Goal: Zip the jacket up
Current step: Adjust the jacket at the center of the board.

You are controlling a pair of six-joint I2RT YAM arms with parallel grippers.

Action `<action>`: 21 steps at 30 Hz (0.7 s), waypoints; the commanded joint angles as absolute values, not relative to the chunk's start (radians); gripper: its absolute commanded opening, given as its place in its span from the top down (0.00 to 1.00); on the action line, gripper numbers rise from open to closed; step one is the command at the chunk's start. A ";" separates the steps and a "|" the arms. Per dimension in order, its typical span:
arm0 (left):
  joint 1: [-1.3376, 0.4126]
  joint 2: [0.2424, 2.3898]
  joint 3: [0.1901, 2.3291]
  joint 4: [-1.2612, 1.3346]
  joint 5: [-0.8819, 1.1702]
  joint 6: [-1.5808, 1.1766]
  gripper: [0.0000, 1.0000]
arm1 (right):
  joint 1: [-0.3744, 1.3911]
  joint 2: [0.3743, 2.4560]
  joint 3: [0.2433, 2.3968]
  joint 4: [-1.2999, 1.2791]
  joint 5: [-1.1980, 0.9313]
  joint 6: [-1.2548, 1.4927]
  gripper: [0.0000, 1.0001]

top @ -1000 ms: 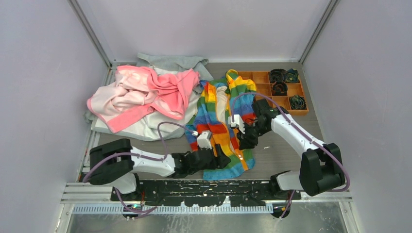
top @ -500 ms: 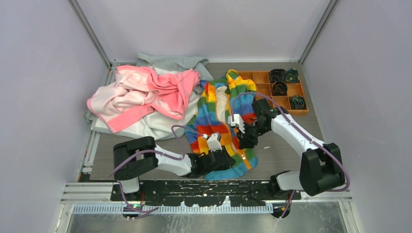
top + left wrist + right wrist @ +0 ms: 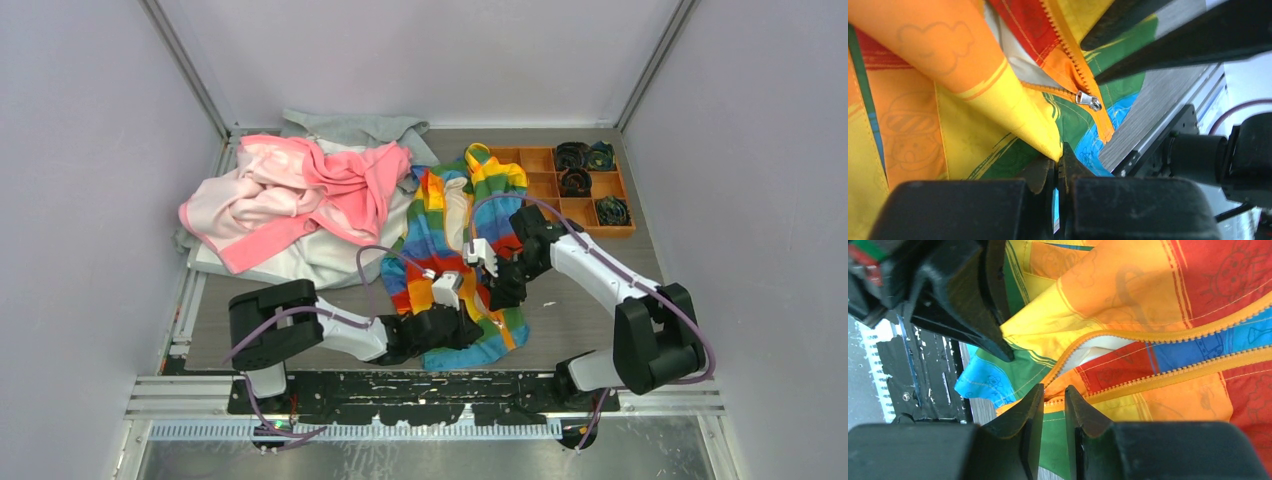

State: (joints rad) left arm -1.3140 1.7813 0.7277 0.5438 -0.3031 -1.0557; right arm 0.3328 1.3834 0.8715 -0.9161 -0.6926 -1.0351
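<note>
My left gripper (image 3: 1055, 167) pinches a fold of the jacket (image 3: 943, 125). My right gripper (image 3: 1054, 402) stands narrowly open, straddling its orange zipper (image 3: 1158, 377).

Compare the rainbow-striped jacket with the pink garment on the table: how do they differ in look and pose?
The jacket has rainbow stripes; the pink garment is pink shades only. The jacket lies stretched lengthwise from near edge to far, while the pink garment sits crumpled in a heap. Both pincers, left and right, work at the jacket's hem; neither touches the pink garment. Both are soft clothing.
</note>
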 commanded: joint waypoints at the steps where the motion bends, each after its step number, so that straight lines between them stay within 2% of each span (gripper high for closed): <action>1: -1.312 1.702 0.698 0.646 -0.269 -0.868 1.00 | 0.353 1.395 0.873 -0.861 -0.665 -0.977 0.73; 11: -1.312 1.606 0.634 0.661 -0.257 -0.674 1.00 | 0.379 1.420 0.868 -0.847 -0.705 -0.945 0.76; 21: -1.300 1.506 0.576 0.609 -0.222 -0.557 1.00 | 0.483 1.500 0.868 -0.809 -0.666 -0.889 0.79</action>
